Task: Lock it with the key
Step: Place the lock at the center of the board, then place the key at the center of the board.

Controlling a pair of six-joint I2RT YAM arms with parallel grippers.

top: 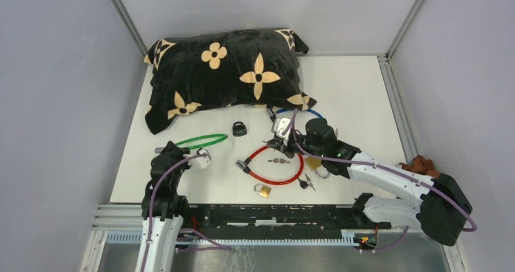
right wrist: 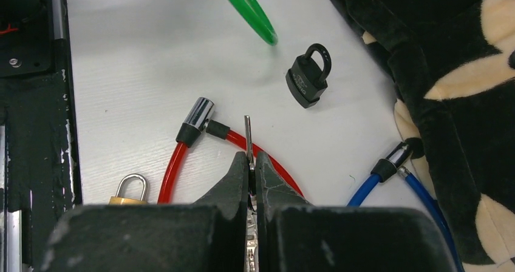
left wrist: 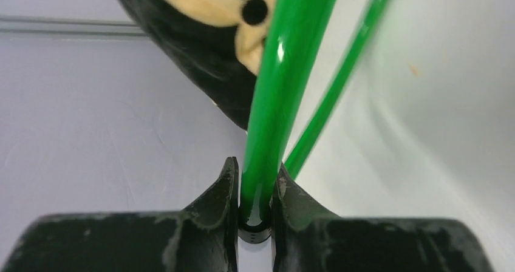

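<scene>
My left gripper [left wrist: 255, 184] is shut on the green cable lock [left wrist: 285, 90] near one end; the cable runs up and away between the fingers. From above, its green loop [top: 203, 141] is held above the table at the left, with the left gripper [top: 197, 158] at its near end. My right gripper [right wrist: 250, 159] is shut on a key [right wrist: 248, 135], whose thin metal blade sticks out past the fingertips. It hovers over the red cable lock [right wrist: 173, 169], whose chrome end [right wrist: 199, 113] lies just left of the blade. In the top view the right gripper [top: 280, 139] sits mid-table.
A black padlock [right wrist: 308, 76] stands beyond the key. A brass padlock [top: 262, 190] and loose keys [top: 306, 183] lie near the front edge. A blue cable lock [right wrist: 370, 187] lies at the right, next to the black flowered pillow [top: 225, 71]. Grey walls enclose the table.
</scene>
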